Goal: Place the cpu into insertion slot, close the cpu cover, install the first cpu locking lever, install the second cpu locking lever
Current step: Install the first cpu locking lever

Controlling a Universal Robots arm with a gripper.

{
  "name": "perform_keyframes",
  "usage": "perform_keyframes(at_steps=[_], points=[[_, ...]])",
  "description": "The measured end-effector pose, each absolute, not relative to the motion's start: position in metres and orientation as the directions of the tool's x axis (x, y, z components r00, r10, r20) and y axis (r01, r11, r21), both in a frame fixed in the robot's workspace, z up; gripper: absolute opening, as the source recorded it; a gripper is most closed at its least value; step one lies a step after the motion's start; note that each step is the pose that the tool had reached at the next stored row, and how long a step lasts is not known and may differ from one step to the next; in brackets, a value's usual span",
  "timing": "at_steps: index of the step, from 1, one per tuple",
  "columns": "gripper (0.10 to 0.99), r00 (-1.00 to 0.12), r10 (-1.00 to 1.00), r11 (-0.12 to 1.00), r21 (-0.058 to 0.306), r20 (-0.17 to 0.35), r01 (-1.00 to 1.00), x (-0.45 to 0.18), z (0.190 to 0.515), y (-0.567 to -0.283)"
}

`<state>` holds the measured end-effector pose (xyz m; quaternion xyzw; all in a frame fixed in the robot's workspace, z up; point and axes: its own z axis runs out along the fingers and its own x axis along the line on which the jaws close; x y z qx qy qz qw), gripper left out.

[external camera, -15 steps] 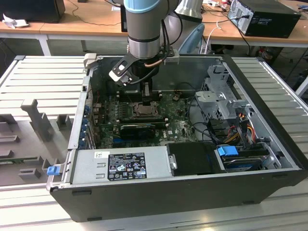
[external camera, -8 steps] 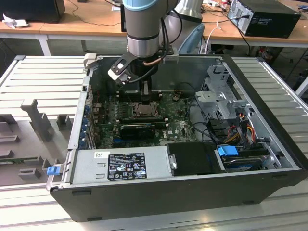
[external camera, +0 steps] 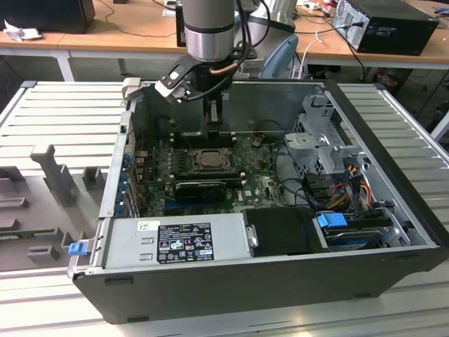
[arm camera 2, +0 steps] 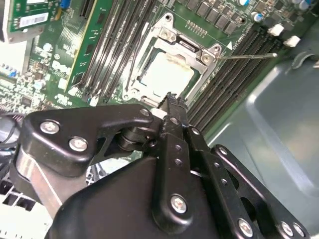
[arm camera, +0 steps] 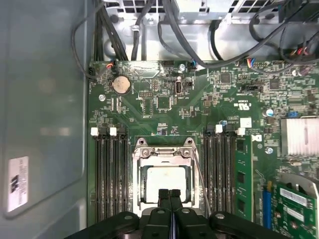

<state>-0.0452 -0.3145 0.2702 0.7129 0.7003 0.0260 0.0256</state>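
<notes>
We're hovering the gripper [arm camera: 169,195], fingers pressed together and empty, right above one edge of the cpu [arm camera: 164,180], which is lying flat in the slot [arm camera: 142,144] with the cover [arm camera: 137,184] seemingly down and a thin lever [arm camera 2: 249,56] sticking out from a socket corner.

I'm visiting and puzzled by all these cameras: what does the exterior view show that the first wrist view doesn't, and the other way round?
The exterior view takes in the whole open computer case, the grey power box along its near side and the robot arm above. The first wrist view brings out a round coin battery and the long memory slots. Both show the green board and the pale chip under its metal frame, with the closed gripper close by.
</notes>
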Motion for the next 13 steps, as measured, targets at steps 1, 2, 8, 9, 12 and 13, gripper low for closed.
perform_keyframes(at_steps=[1,2,8,9,12,13], points=[[0.106,0.018,1.0,-0.018,0.073,0.001,0.997,-0.0452,0.2732,-0.3145],[0.106,0.018,1.0,-0.018,0.073,0.001,0.997,-0.0452,0.276,-0.3145],[0.106,-0.039,0.999,0.039,0.073,0.001,0.997,-0.0452,0.2809,-0.3145],[0.106,-0.065,0.998,0.065,0.073,0.001,0.995,-0.0452,0.2809,-0.3145],[0.106,-0.127,0.992,0.127,0.073,0.001,0.989,-0.0452,0.2808,-0.3145],[0.106,-0.162,0.987,0.162,0.073,0.001,0.984,-0.0452,0.2807,-0.3145]])
